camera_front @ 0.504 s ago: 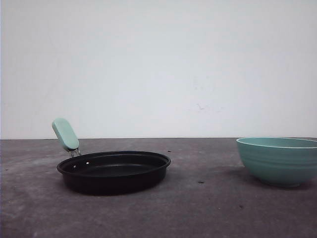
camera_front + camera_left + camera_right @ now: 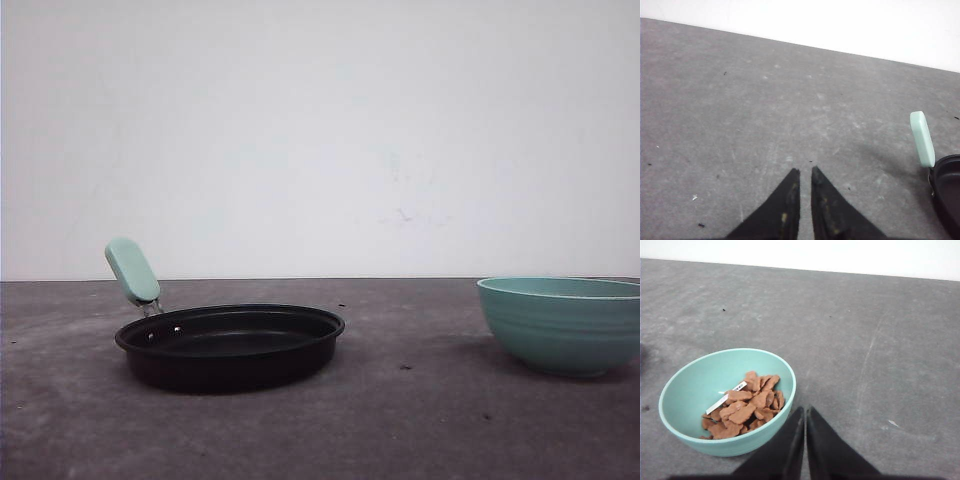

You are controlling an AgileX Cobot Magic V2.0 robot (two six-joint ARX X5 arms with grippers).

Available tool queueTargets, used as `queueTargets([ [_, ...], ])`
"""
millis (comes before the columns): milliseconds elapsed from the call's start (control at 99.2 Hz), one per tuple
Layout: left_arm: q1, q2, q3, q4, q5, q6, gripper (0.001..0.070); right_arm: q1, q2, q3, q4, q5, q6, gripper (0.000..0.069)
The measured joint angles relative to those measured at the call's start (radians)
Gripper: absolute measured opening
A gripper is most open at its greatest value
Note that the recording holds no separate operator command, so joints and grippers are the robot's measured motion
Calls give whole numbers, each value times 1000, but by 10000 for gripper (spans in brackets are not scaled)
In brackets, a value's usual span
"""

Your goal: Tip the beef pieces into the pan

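Left gripper [image 2: 802,172]: black tapered fingers [image 2: 787,200] drawn together to a thin slit, holding nothing, above bare desk [image 2: 765,110]. Right gripper [image 2: 804,411]: fingers [image 2: 827,450] likewise pressed nearly shut and empty, tips just beside the bowl [image 2: 700,385]. Beef [image 2: 747,405]: flat, irregular reddish-brown chunks heaped inside the smooth teal bowl, near the desk's right edge. Pan [image 2: 230,345]: shallow, round, black, with a rounded mint handle [image 2: 132,271] on a metal stem, resting toward the desk's left side. Desk: grey, scuffed, matte.
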Motion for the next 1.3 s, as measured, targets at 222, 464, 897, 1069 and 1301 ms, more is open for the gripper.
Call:
queueTargets([
  [222,0,0,0,0,0,0,16,0,0,0,0,0,0,4],
  [464,0,0,0,0,0,0,16,0,0,0,0,0,0,4],
  [897,0,0,0,0,0,0,16,0,0,-1,51,0,1,4],
  [1069,0,0,0,0,0,0,16,0,0,-1,-26,0,3,4],
  [1301,0,0,0,0,0,0,16,0,0,-1,26,-1,31,4],
])
